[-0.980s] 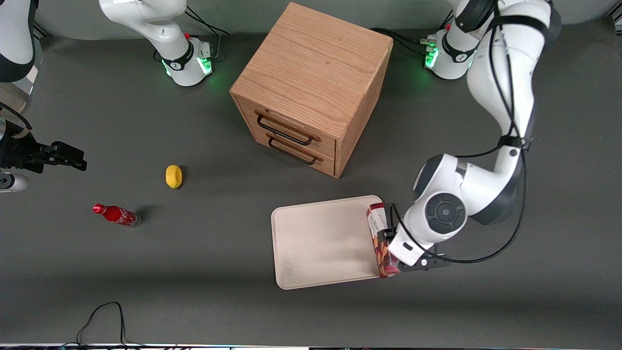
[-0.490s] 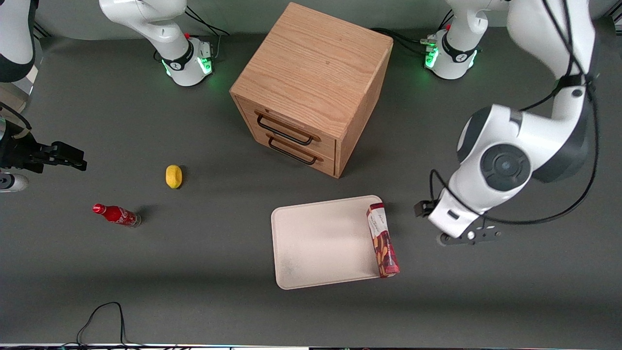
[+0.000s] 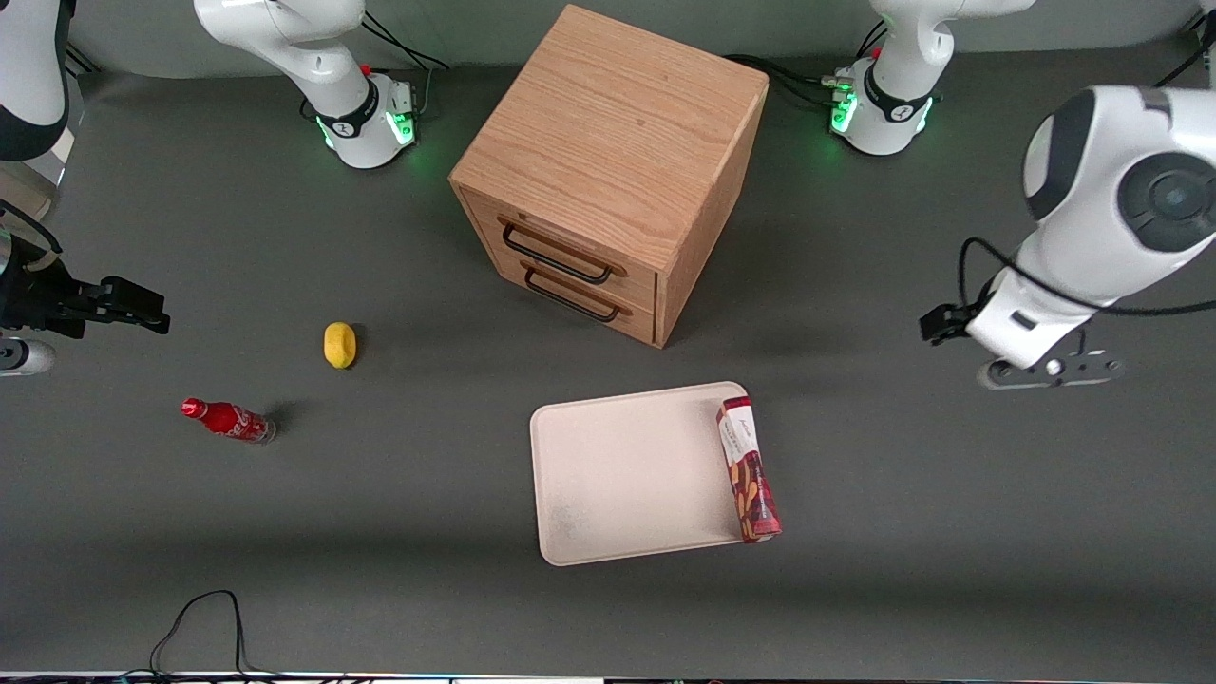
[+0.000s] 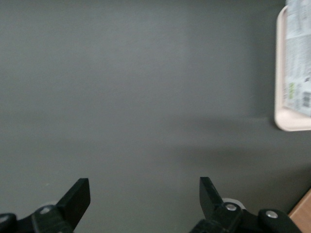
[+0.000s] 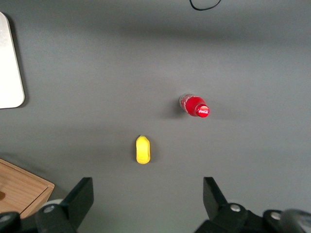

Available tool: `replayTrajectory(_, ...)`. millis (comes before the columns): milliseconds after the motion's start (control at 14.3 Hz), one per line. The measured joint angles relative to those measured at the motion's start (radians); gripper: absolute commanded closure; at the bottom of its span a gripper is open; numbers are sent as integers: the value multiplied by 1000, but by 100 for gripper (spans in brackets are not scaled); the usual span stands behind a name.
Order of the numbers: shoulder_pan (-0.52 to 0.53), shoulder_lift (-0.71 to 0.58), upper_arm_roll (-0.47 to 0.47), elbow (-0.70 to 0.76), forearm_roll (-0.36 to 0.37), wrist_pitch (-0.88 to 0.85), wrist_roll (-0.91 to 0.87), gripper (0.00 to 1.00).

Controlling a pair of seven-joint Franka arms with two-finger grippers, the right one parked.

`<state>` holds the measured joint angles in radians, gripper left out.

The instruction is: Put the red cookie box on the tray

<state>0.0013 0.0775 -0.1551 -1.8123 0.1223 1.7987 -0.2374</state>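
Landmark: the tray.
Red cookie box: it lay along the tray's edge on the working arm's side, one long side seeming to overhang the rim.
Risk: a small bump could probably tip it off.
Gripper: fingers spread, empty, raised well apart from the tray, toward the working arm's end.

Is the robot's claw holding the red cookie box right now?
No, the gripper is open above bare table, and the red cookie box lies on the tray.
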Motion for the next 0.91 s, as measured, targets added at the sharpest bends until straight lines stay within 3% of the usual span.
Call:
replayTrajectory(420,-53,-108,148,-33,-51,-74,15,0)
replayTrajectory(910,0,-121,130,92,-68,-196,-34,0)
